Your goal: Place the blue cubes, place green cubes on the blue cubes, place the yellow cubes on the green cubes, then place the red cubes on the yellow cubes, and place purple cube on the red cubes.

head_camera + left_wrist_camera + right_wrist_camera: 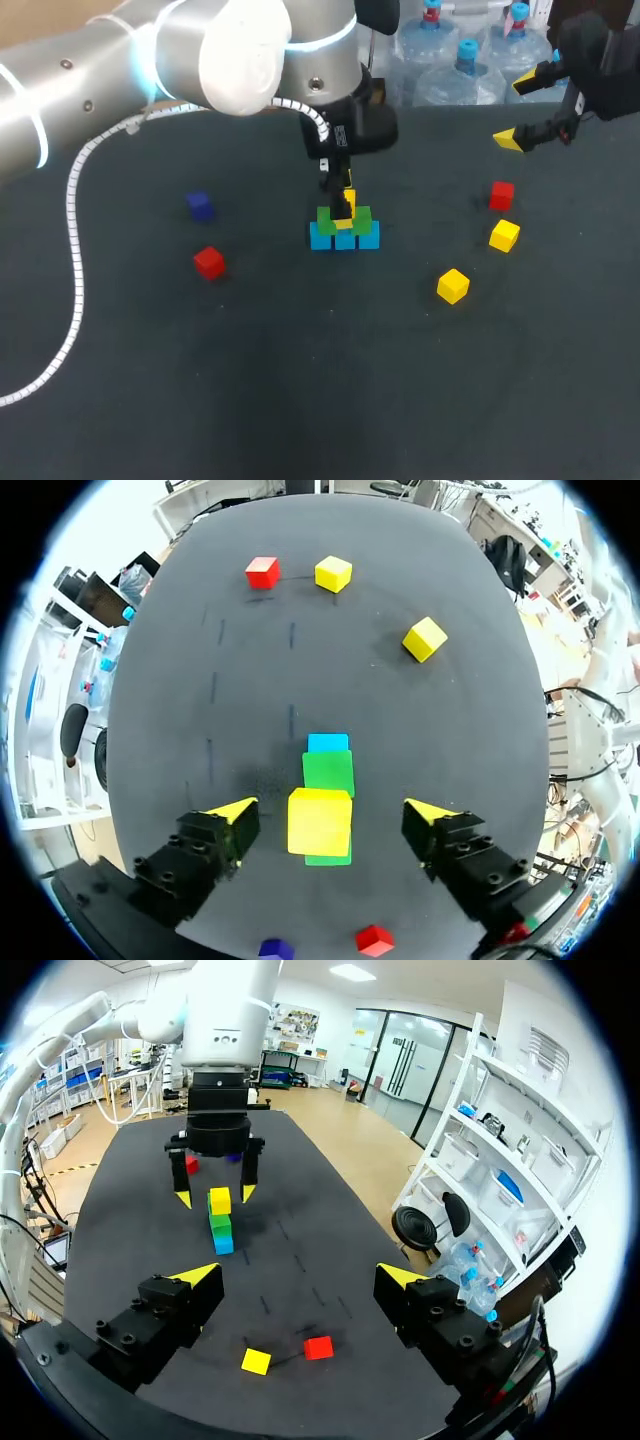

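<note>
The stack [344,232] stands between loose cubes [452,285] on both sides.

You are looking at one dark grey, matte surface [300,400]. It fills nearly the whole head view. Both wrist views show faint short dashes [213,685] marked on it in rows.

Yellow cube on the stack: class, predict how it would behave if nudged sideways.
Flat-faced, the yellow cube should slide, not roll. It sits high on the green cubes, so a push may well topple it off. Sharp-edged, it looks rigid, probably light.
</note>
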Controlling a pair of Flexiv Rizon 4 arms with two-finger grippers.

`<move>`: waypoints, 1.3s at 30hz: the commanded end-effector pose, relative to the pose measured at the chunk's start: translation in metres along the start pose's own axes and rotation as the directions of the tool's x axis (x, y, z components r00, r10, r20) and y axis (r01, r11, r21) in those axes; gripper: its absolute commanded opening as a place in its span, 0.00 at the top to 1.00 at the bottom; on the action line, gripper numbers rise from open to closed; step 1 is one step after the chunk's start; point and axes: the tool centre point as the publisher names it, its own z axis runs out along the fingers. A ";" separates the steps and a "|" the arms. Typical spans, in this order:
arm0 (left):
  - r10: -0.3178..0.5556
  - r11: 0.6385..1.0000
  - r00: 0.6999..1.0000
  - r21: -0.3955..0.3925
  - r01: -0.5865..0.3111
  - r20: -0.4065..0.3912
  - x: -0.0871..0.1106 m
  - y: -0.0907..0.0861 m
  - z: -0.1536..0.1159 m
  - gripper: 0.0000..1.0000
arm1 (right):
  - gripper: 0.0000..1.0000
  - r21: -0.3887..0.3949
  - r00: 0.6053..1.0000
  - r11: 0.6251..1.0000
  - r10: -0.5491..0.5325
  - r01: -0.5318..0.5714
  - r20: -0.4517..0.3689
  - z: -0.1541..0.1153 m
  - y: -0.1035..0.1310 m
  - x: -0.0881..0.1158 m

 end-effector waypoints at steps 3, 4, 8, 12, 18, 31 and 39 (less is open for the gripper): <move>-0.004 1.000 1.000 0.008 0.004 -0.005 0.000 0.003 0.001 0.40 | 0.00 0.000 1.000 1.000 0.000 0.000 0.001 0.001 0.000 0.000; -0.004 1.000 1.000 0.010 0.004 -0.006 0.001 0.003 0.001 0.40 | 0.00 0.000 1.000 1.000 0.000 0.000 0.001 0.001 0.000 0.000; -0.003 1.000 1.000 0.009 0.003 -0.008 0.001 0.003 0.001 0.51 | 0.00 0.000 1.000 1.000 0.000 0.000 0.001 0.001 0.000 0.000; 0.004 1.000 1.000 0.012 -0.004 -0.011 0.001 0.001 0.001 0.53 | 0.00 0.000 1.000 1.000 0.000 0.000 0.001 0.001 0.000 0.000; 0.016 1.000 1.000 0.021 -0.016 -0.012 0.000 -0.002 0.003 0.54 | 0.00 0.000 1.000 1.000 0.000 0.000 0.001 0.001 0.000 0.000; 0.005 1.000 1.000 0.020 -0.005 -0.001 0.000 -0.002 0.002 0.00 | 0.00 0.000 1.000 1.000 0.000 0.000 0.001 0.001 0.000 0.000; -0.042 0.999 0.999 0.016 0.042 0.032 0.005 -0.002 -0.008 0.00 | 0.00 0.000 1.000 1.000 0.000 0.000 0.001 0.001 0.000 0.000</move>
